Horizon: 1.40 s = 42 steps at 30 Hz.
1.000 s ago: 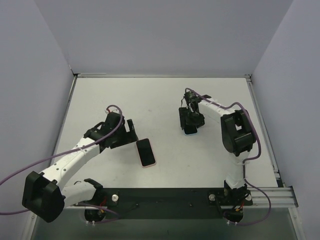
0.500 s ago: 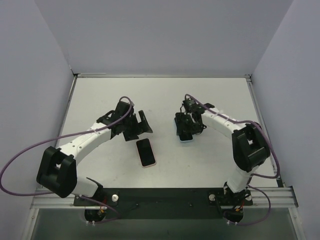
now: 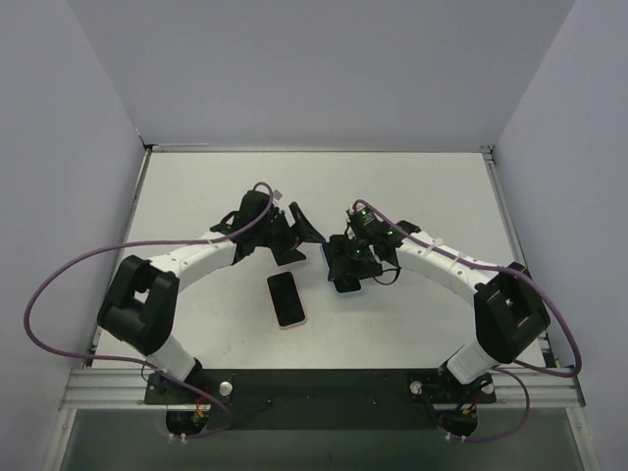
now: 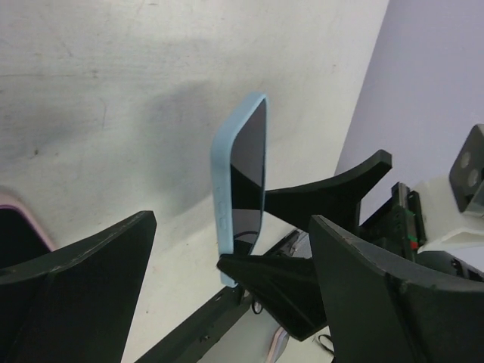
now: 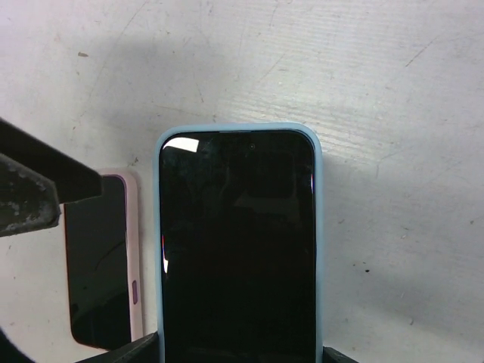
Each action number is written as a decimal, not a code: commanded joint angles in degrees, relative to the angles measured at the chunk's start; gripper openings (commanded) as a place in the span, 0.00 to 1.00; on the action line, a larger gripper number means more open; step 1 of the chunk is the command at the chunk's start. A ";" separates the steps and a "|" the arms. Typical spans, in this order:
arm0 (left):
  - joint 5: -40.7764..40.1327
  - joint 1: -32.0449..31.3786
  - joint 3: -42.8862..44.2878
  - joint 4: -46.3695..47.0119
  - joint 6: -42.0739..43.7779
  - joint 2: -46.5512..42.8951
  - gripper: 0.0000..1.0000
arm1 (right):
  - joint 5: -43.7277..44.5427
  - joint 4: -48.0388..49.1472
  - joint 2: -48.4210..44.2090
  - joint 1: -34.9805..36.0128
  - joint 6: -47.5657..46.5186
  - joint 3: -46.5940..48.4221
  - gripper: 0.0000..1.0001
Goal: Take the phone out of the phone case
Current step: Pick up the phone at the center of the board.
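Observation:
A phone in a light blue case [image 3: 344, 282] is held above the table by my right gripper [image 3: 347, 263], which is shut on its lower end. In the right wrist view the phone [image 5: 238, 242] faces the camera with its screen dark, and a finger [image 5: 121, 352] sits at each lower edge. My left gripper [image 3: 305, 228] is open and empty, just left of the phone. In the left wrist view the phone [image 4: 243, 178] stands edge-on beyond my spread fingers [image 4: 83, 280], apart from them.
A second phone in a pink case [image 3: 287, 299] lies flat on the white table [image 3: 196, 186] just below and left of the held phone. It also shows in the right wrist view [image 5: 98, 261]. Walls enclose the table at the left, back and right.
Both arms have swung toward the table's middle. The right gripper carried the blue-cased phone left and nearer. The left gripper moved right, up beside it. The pink-cased phone has not moved.

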 commanded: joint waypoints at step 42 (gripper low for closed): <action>14.42 1.62 -15.75 72.36 -31.14 4.25 0.00 | -19.67 16.13 -26.89 -12.78 11.97 -13.11 0.87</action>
